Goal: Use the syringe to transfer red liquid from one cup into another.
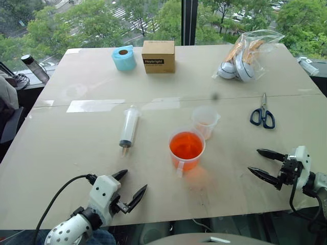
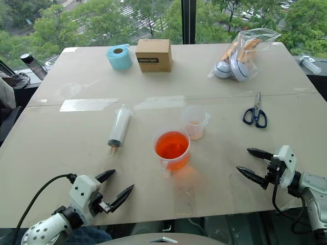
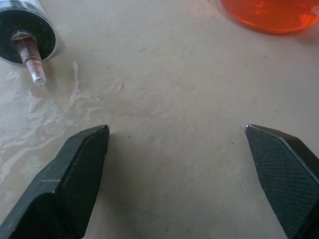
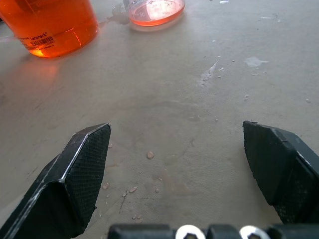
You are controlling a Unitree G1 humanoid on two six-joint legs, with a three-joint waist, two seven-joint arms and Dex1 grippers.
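The clear syringe [image 1: 129, 126] lies flat on the table left of centre, its dark seal and tip [image 3: 31, 63] toward me. The wide handled cup [image 1: 186, 149] stands mid-table, holding the red liquid [image 1: 186, 145]. Just behind and right of it stands the smaller clear cup [image 1: 205, 121] with a thin red layer at its bottom [image 4: 154, 11]. My left gripper [image 1: 129, 189] is open and empty near the table's front edge, below the syringe. To the right of the cups my right gripper [image 1: 261, 163] is open and empty, pointing toward them.
Blue-handled scissors [image 1: 262, 115] lie right of the small cup. At the far edge are a blue tape roll [image 1: 123, 57], a cardboard box [image 1: 158, 56] and a clear bag of items [image 1: 245, 56]. Wet smears mark the table [image 3: 55, 109] near the syringe tip.
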